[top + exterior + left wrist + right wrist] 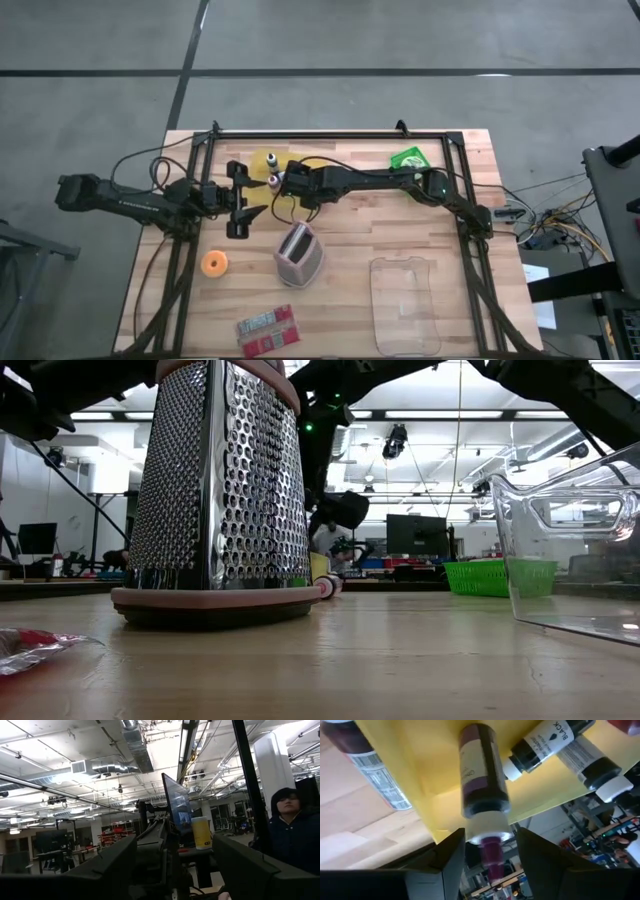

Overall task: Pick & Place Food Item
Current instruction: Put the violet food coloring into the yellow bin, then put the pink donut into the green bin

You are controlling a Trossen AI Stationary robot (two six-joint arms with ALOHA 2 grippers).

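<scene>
A yellow plate [262,163] lies at the far middle of the table and carries small food-colouring bottles. One of them, purple with a white cap [480,775], stands on the plate [420,760] next to a black-labelled bottle [545,742]. My right gripper [490,855] [284,181] slants down at the plate's near edge. It is open, with one finger on each side of the purple bottle's cap. Another bottle [367,755] lies on the bare wood. My left gripper [240,205] waits open to the left of the plate, holding nothing. My right gripper's fingers [452,852] stand close on both sides of the purple bottle's white cap [489,827], coming along the bottle from its cap end. The bottle stands upright on the yellow plate. I cannot tell whether either finger touches the cap.
A steel grater with a pink base [298,255] stands near the table's middle. An orange item [214,263] lies to its left, and a red packet [268,330] lies by the near edge. A clear container [405,300] sits near right, a green basket [410,158] far right. A person [295,835] stands beyond the table.
</scene>
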